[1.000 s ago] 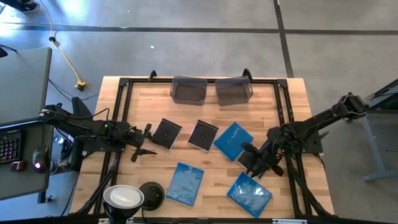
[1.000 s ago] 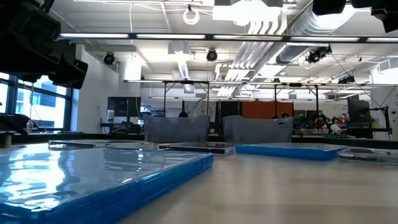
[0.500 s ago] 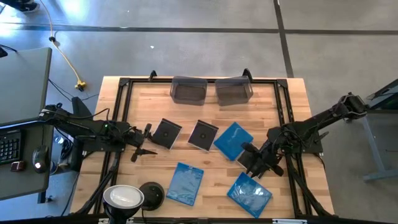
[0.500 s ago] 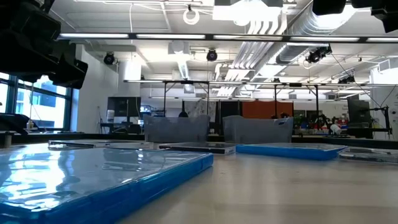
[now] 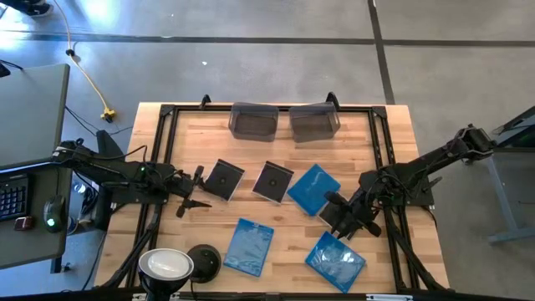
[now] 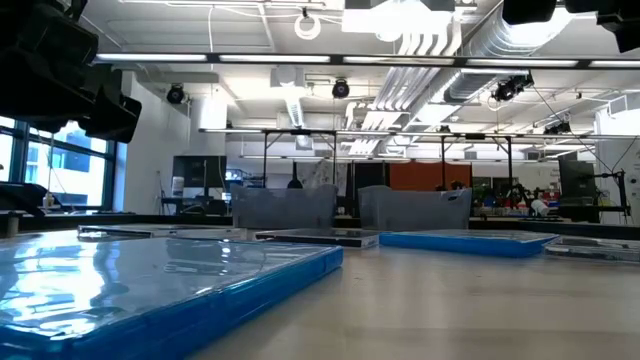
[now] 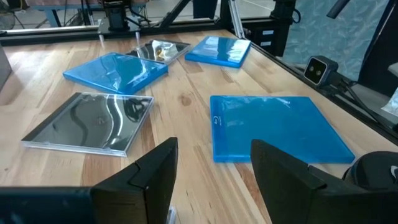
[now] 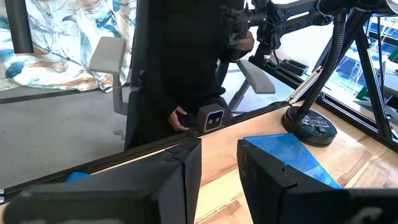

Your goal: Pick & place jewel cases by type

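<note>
Three blue jewel cases [image 5: 313, 188] [image 5: 251, 247] [image 5: 336, 261] lie flat on the wooden table. Two dark jewel cases [image 5: 224, 179] [image 5: 273, 181] lie flat mid-table. A third dark one [image 7: 155, 50] lies by my right gripper, which partly hides it from above. My left gripper [image 5: 185, 194] [image 7: 214, 146] hovers open at the table's left, pointing at the nearest dark case. My right gripper [image 5: 332, 220] [image 8: 219, 146] hovers above the table's right part, between two blue cases. Its fingers stand a narrow gap apart with nothing between them.
Two smoky-grey bins [image 5: 253, 122] [image 5: 315, 122] stand side by side at the far edge. A lamp [image 5: 165, 267] and its black base [image 5: 205, 259] sit at the near left. A person in dark clothes [image 8: 174, 62] sits beyond the near edge.
</note>
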### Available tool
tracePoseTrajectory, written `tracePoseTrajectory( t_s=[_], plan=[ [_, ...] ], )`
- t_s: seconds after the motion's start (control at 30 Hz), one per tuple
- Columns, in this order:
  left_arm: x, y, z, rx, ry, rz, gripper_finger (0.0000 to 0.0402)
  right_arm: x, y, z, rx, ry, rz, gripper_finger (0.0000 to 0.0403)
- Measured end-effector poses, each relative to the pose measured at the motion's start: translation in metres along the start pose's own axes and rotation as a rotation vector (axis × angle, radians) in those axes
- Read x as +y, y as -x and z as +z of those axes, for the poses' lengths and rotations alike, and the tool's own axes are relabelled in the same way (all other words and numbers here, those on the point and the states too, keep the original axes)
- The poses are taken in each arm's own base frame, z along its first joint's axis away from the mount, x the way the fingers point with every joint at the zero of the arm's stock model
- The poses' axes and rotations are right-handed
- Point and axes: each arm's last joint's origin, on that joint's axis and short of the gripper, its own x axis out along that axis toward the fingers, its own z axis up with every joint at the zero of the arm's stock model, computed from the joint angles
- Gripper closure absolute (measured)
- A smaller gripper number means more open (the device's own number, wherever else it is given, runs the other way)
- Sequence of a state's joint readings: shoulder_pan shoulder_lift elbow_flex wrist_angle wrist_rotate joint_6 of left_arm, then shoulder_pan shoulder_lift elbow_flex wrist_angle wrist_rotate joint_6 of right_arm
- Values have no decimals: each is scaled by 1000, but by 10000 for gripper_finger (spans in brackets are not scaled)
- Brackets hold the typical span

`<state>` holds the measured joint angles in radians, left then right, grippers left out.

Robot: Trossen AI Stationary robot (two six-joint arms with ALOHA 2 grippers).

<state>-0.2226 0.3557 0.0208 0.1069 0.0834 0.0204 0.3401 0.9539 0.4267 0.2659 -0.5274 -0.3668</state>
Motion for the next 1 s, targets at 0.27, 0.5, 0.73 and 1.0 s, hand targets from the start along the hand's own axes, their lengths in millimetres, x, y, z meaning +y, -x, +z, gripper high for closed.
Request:
tracePoseTrajectory(
  t_s=[0.27, 0.5, 0.73, 1.0],
  plan=[
    [0, 0, 0, 0, 0, 9, 200, 0, 0, 0, 0, 0, 0, 306],
    [5, 0, 0, 1, -1, 161, 200, 0, 0, 0, 0, 0, 0, 306],
    [11, 2, 1, -9, 30, 386, 200, 0, 0, 0, 0, 0, 0, 306],
    [11, 2, 1, -5, 14, 391, 200, 0, 0, 0, 0, 0, 0, 306]
  ],
)
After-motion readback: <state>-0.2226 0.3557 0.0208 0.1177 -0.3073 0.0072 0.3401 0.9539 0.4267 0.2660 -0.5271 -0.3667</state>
